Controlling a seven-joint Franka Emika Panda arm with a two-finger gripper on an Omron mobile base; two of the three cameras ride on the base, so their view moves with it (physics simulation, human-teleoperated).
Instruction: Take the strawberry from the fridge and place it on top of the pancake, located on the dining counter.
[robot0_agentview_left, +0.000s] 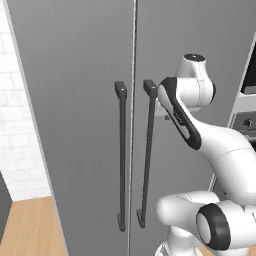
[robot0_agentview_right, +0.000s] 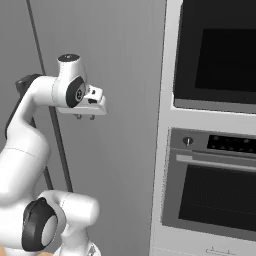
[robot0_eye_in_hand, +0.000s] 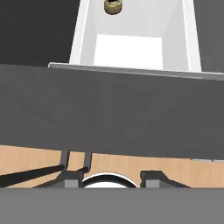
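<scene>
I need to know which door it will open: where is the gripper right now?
In the right base view the gripper hangs in front of the closed fridge, right of the right door's handle, left of the ovens.

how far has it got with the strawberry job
Nothing looks done: both fridge doors are closed. In hand: the arm is raised by the right door's handle, with the tool pointing down near it, holding nothing. Left: open the fridge, take the strawberry, put it on the pancake.
</scene>
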